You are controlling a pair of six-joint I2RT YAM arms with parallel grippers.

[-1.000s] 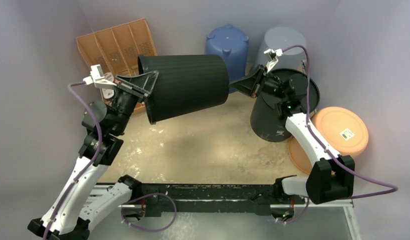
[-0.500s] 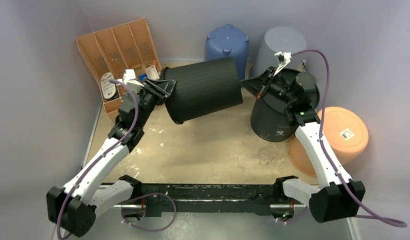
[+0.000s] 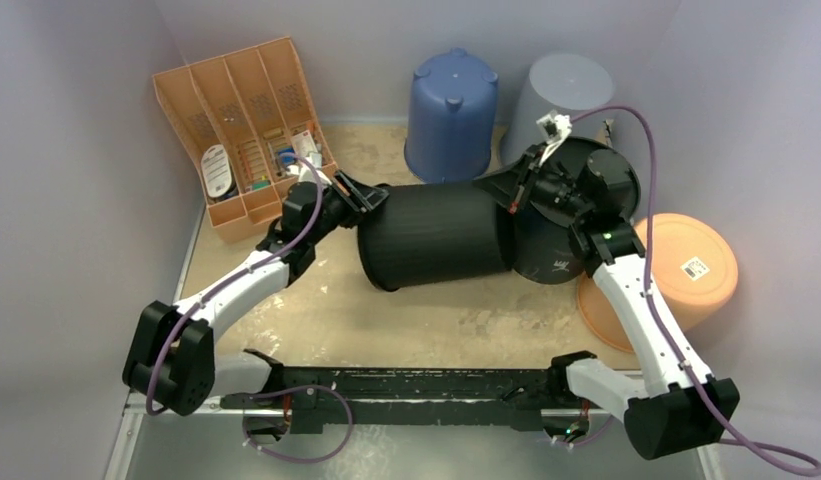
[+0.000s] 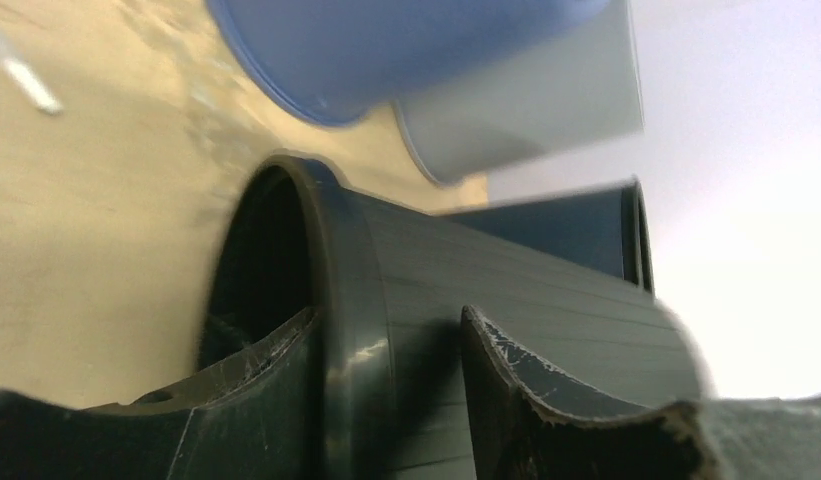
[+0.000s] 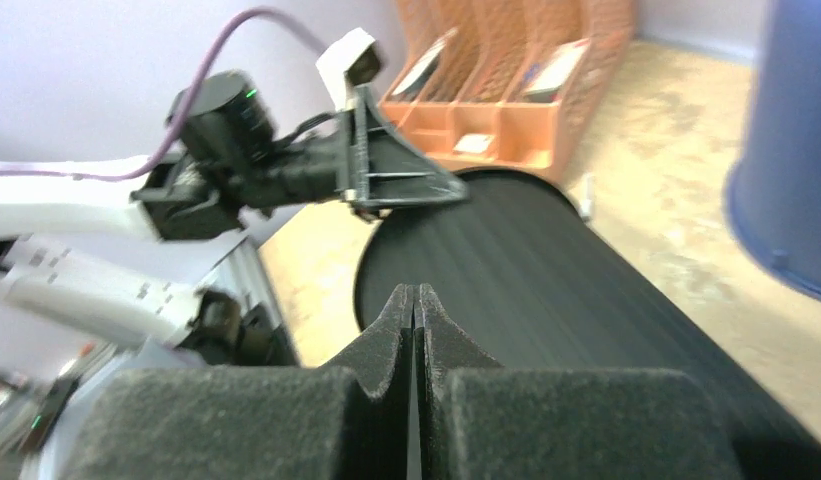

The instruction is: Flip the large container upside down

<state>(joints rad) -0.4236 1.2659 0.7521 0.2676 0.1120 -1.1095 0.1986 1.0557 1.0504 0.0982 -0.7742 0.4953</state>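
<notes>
The large container [image 3: 436,235], a black ribbed bin, lies on its side on the sandy table [image 3: 336,310], mouth toward the left. My left gripper [image 3: 371,196] is open and straddles the mouth rim [image 4: 356,330]. One finger [image 4: 276,370] is inside the bin, and the other finger [image 4: 526,380] is outside, a little off the wall. My left gripper [image 4: 391,315] holds nothing. My right gripper [image 3: 498,190] is shut and empty at the bin's base end. From the right wrist, its tips [image 5: 414,292] sit over the ribbed wall [image 5: 556,270], facing the left gripper [image 5: 451,188].
An orange file organizer [image 3: 241,110] stands at the back left. An upturned blue bucket [image 3: 451,100] and a grey bucket [image 3: 568,95] stand behind the bin. A second dark container [image 3: 546,255] touches its base end, and an upturned orange tub stands at the right.
The bin has come down from mid-air and now lies on the table, shifted right. My left gripper has opened on the rim. The right gripper stayed shut near the base.
</notes>
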